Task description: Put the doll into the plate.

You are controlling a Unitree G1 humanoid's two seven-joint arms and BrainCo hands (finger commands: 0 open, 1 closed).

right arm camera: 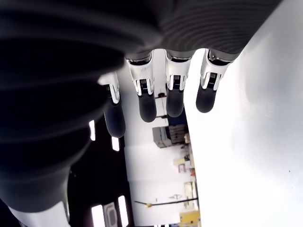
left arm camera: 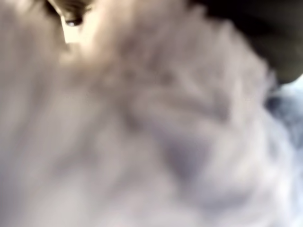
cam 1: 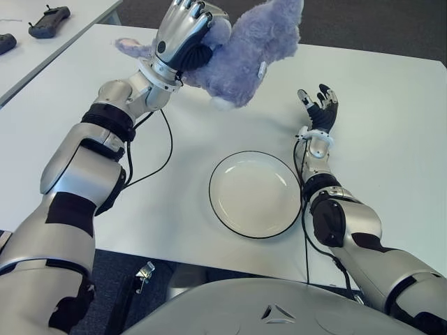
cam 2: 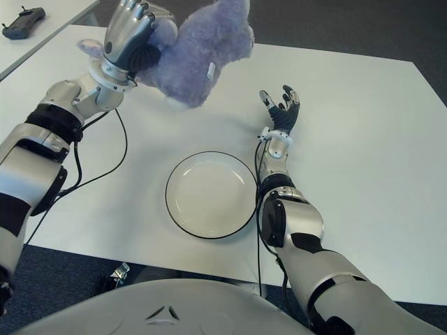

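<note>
So we've got our left hand (cam 1: 183,35) clenched around the doll (cam 1: 251,49), a fluffy lavender plush, up at the top middle of the left eye view. The doll is lifted clear off the tabletop (cam 1: 391,118), with its pale foot hanging lowest and a small white tag showing on its side. One pinkish ear or paw sticks out to the left behind our wrist. Our left wrist view is just fur pressed right up against the lens, so nothing useful there beyond the doll being tight in the grip.

The plate (cam 1: 255,194) sits in the lower middle of the frame, white with a thin dark rim, nothing in it. The doll is above and to the upper left of it in the picture, well apart from it, not over it.

Our right hand (cam 1: 320,107) shows just right of the plate and a bit further up the frame, fingers spread and relaxed, holding nothing. The right wrist view backs that up: four dark fingertips (right arm camera: 147,109) stretched out straight.

A black cable (cam 1: 162,159) loops across the tabletop from our left forearm. In the upper left corner, a second table carries a dark handheld controller (cam 1: 49,21).
</note>
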